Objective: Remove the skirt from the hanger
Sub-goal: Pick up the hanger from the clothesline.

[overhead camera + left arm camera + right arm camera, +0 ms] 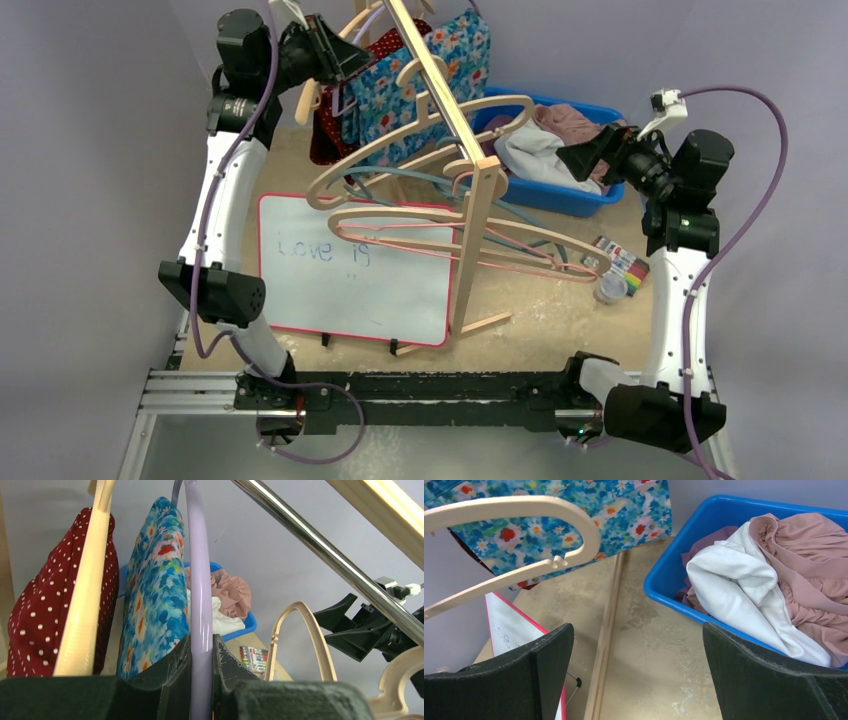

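1. While looking down from above, found the blue floral skirt (425,70) hanging on a lavender hanger (198,555), high at the far left of the wooden rack (470,200), above the bench (540,330) and not yet off the hanger.
2. Saw the left tool (335,60) clamped shut on the lavender hanger's arm, one pad on each side, with the skirt's fabric just beside it.
3. Noted a red polka-dot garment (35,620) on a cream hanger (82,605), just left of the skirt in the left wrist view.
4. Saw the right tool (639,665) spread wide and holding nothing, raised over the right part of a blue bin (664,575).
5. Noted white and pink clothes (774,565) heaped in the bin at the bench's far right.
6. Noted several bare hangers (420,150) lower on the rack, apart from the skirt.
7. Saw a whiteboard (350,270) propped at the near left under those hangers.
8. Saw a marker box (620,260) lying near the right arm.
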`<state>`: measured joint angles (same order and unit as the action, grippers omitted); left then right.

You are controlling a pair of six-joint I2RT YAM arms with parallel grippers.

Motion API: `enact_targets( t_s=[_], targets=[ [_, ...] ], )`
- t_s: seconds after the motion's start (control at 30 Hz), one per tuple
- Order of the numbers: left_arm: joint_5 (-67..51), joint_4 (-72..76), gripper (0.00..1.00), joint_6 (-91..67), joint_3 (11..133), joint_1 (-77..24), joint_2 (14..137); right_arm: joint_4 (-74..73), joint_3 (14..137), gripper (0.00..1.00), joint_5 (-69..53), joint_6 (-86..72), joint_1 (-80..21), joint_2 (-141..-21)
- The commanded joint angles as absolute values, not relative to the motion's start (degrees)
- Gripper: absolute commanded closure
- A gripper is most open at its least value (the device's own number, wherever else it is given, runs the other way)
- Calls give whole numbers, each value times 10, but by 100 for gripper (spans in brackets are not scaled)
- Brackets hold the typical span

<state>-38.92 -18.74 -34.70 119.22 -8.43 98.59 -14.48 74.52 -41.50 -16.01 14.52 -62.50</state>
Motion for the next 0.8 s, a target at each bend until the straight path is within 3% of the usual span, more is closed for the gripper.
enact_targets(
  t_s=[0.0,0.23,0.77],
  targets=[
    [-388,-127,100,-380,1249,-94,1009,-114,744,1,-414,-164,144,-628],
    [-396,-87,100,-417,1246,-99,1035,-32,731,1,-429,-231,145,-653],
    [-394,-27,100,-478,1172,-127,1034,213,805,1,-473,-327,120,-876]
  ],
)
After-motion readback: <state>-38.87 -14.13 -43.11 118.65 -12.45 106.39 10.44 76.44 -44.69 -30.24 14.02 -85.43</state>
